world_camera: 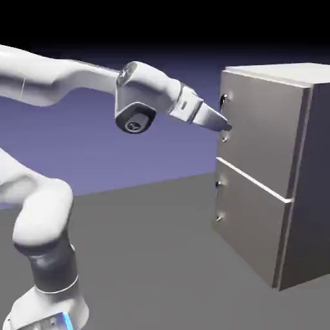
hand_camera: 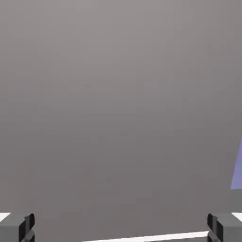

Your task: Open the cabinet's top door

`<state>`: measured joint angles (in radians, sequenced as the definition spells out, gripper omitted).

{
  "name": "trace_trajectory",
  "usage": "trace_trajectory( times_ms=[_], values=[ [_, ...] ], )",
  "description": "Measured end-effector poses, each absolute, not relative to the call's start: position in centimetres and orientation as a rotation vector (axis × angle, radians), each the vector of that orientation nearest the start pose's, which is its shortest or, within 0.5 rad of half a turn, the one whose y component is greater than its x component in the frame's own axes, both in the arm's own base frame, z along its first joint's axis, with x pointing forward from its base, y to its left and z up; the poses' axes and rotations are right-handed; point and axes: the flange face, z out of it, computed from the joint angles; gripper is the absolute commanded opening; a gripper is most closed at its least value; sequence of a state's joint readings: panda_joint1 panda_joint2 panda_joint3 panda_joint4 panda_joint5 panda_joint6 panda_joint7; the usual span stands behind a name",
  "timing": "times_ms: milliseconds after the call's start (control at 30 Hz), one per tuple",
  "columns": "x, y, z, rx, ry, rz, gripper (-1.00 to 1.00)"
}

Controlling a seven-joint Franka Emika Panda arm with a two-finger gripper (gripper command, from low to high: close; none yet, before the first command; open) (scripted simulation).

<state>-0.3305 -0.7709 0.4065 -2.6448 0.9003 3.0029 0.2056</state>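
exterior view: cabinet (world_camera: 258, 142) upright, long axis vertical, doors facing arm side; pincer (world_camera: 228, 127) wide.

The cabinet (world_camera: 258, 142) runs off (cropped) the exterior view's right.

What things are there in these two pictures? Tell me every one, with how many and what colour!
cabinet: 1, grey metal, at the exterior view's right
top door: 1, grey, upper part of the cabinet's front, closed
bottom door: 1, grey, below the top door
seam: 1, white, between the doors
handle mounts: 4, shiny grey and dark, two on each door, near the edge nearer the robot
floor: 1, dark grey, under everything
backdrop: 1, blue-violet, behind
robot arm: 1, white, at the exterior view's left, reaching right
gripper: 1, grey finger tips, open, in front of the top door
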Motion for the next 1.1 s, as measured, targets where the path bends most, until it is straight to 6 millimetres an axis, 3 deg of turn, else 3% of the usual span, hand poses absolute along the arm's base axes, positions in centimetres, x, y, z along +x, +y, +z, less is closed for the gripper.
trace_trajectory(
  times_ms=[300,567,833,1100],
  values=[
    [35.6,2.4,60.4,-1.999,0.973,-1.49,0.0],
    [35.3,5.5,60.7,-1.907,0.922,-1.584,0.0],
    [36.2,9.2,59.2,-1.838,0.866,-1.663,0.0],
    [38.1,12.8,55.9,-1.79,0.816,-1.726,0.0]
  ],
)
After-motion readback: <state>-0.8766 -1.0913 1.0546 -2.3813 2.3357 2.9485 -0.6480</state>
